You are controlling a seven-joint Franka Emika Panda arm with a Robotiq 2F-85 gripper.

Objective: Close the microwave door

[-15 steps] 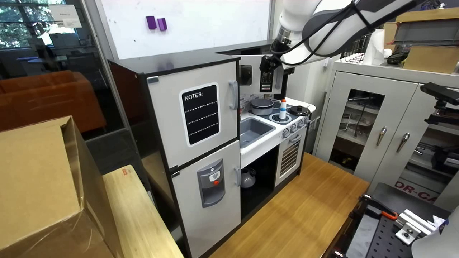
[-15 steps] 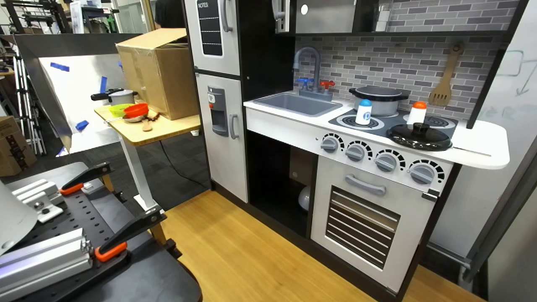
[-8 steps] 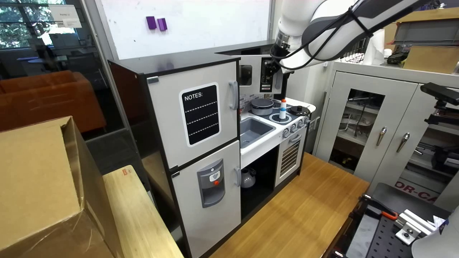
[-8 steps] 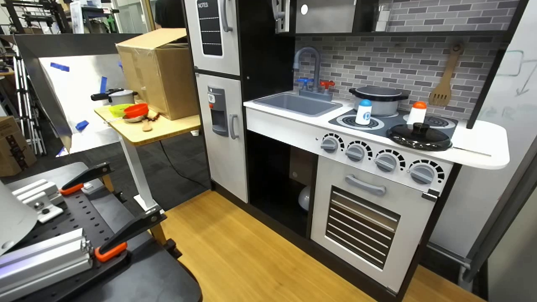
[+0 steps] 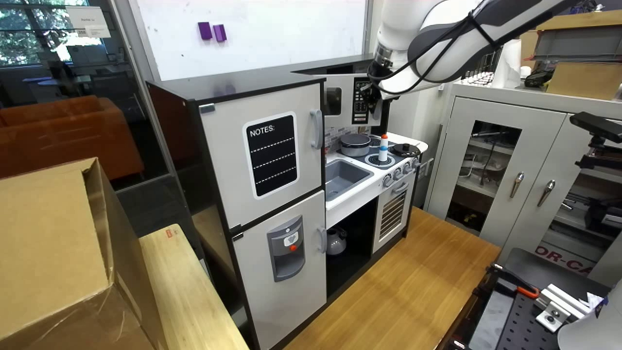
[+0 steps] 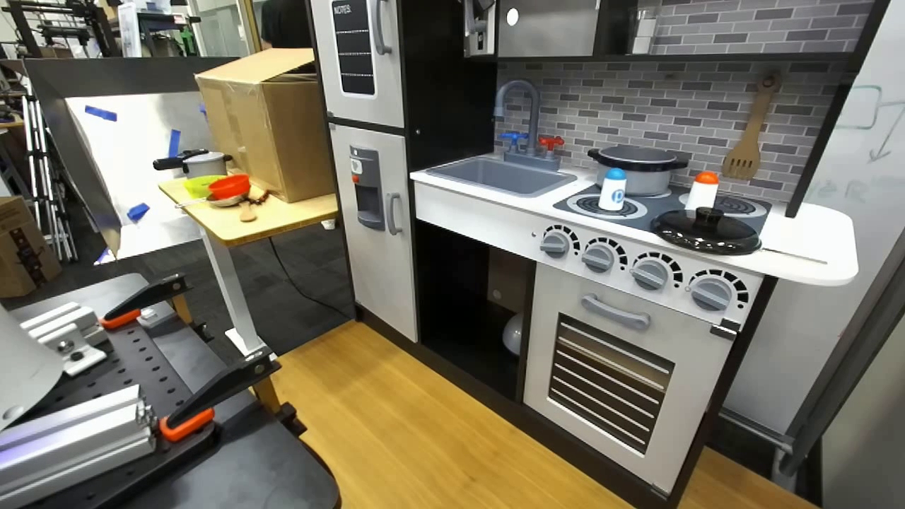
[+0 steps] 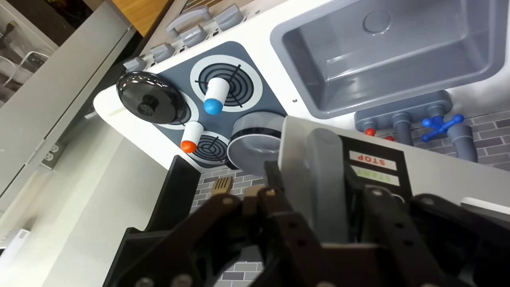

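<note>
The microwave door (image 5: pixel 346 104), a pale panel with dark window and black keypad, stands swung out from the upper cabinet beside the toy fridge. Its edge side (image 6: pixel 481 44) shows at the top in an exterior view. In the wrist view the door (image 7: pixel 438 175) carries a grey vertical handle (image 7: pixel 326 179). My gripper (image 7: pixel 311 169) straddles that handle, jaws partly drawn together. The finger on the keypad side is close against the handle, contact unclear; a visible gap separates the opposite finger from it. In an exterior view the gripper (image 5: pixel 375 103) is small and dark at the handle.
Below the door are a grey pot (image 7: pixel 255 147), a blue-capped shaker (image 7: pixel 217 93), an orange-capped shaker (image 7: pixel 192 135) and a black lid (image 7: pixel 145 99) on the stove. A sink (image 6: pixel 495 177) with faucet (image 6: pixel 534 116) adjoins it. The toy fridge (image 5: pixel 301 204) flanks the door.
My gripper has moved slightly down onto the handle and its fingers have come closer together. The door has turned very slightly; it shows a little wider in an exterior view.
</note>
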